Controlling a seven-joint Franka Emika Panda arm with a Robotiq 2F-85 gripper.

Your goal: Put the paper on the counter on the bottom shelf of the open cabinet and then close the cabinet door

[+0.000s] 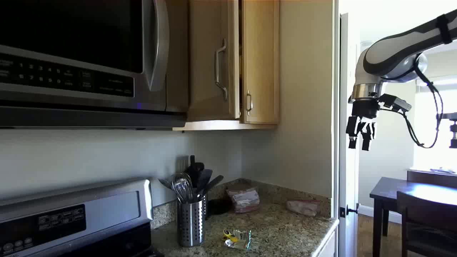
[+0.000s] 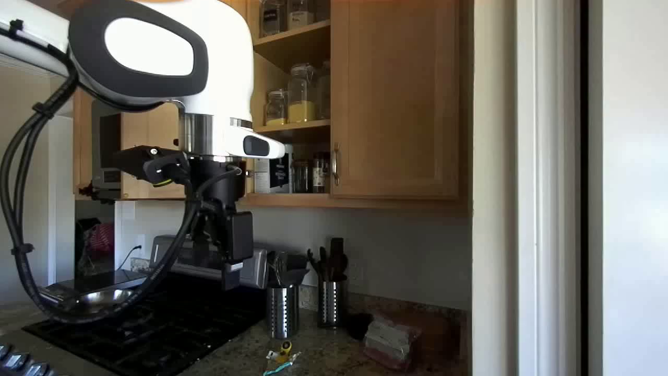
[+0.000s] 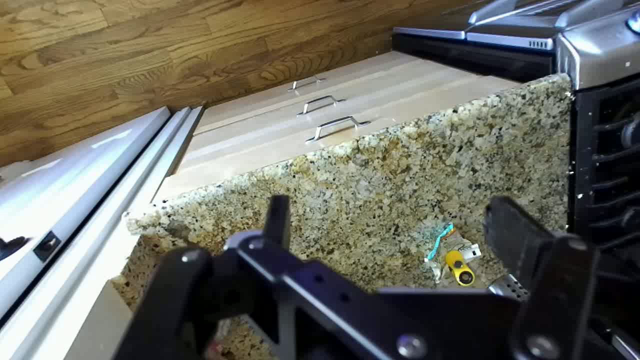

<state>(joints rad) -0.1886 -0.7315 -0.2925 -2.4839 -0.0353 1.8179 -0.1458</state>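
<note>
Step in hand, as I read it: the pickup, not yet made. The crumpled paper wrapper point(image 1: 240, 240), turquoise along one edge, lies on the speckled granite counter point(image 1: 278, 230), low at 6 o'clock in an exterior view, between 3 and 4 o'clock from the perforated steel utensil cup point(image 1: 191, 225) and near it. Yellow piece point(image 3: 454, 261) on top; cannot tell if it belongs to the wrapper. Honey-wood wall cabinet point(image 2: 399, 104): door point(image 1: 207, 67) swung out, so shelving and closing both remain. Bottom shelf point(image 2: 287, 199) shows mostly front edge; a carton point(image 2: 279, 169) and jars point(image 2: 319, 175) stand on it, spare room hard to judge.

Next move likely calls for a shift toward 4 o'clock in the wrist view, wrapper centred, then a straight descent and low pinch, minding the cup.

Pincer: Robotiq gripper point(image 1: 359, 144) points down, well above the worktop. Fingers point(image 3: 515, 235) spread wide, one between 3 and 4 o'clock in the wrist view, its mate between 7 and 8. Released; nothing held, no contact visible.
</note>
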